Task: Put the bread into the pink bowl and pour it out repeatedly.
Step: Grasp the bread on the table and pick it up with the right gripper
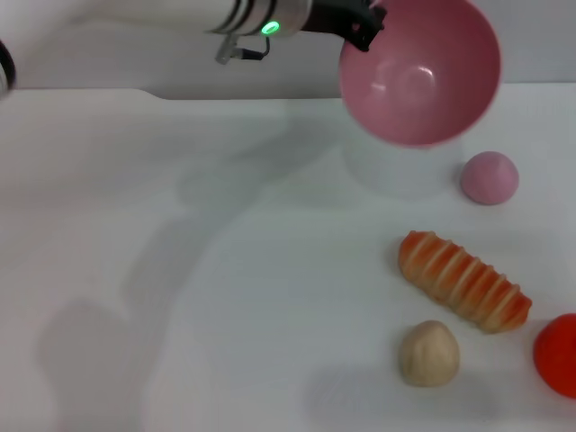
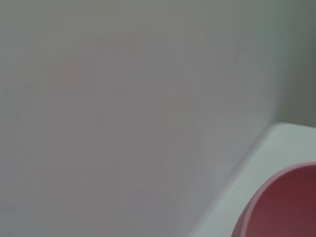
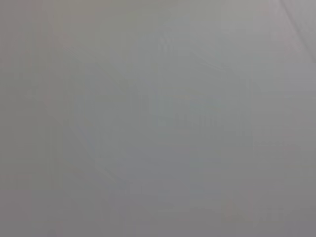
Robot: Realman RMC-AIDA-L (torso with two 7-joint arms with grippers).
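Observation:
The pink bowl [image 1: 419, 74] hangs in the air at the far right of the head view, tipped on its side with its empty inside facing me. My left gripper [image 1: 364, 27] is shut on its upper left rim. An edge of the pink bowl [image 2: 284, 205] also shows in the left wrist view. The bread [image 1: 463, 281], orange-and-cream striped, lies on the white table [image 1: 180, 270] below and to the right of the bowl. My right gripper is out of view.
A small pink dome [image 1: 490, 177] sits on the table just under the bowl's right side. A round tan bun [image 1: 429, 353] lies in front of the bread. A red object [image 1: 558, 355] is cut off at the right edge.

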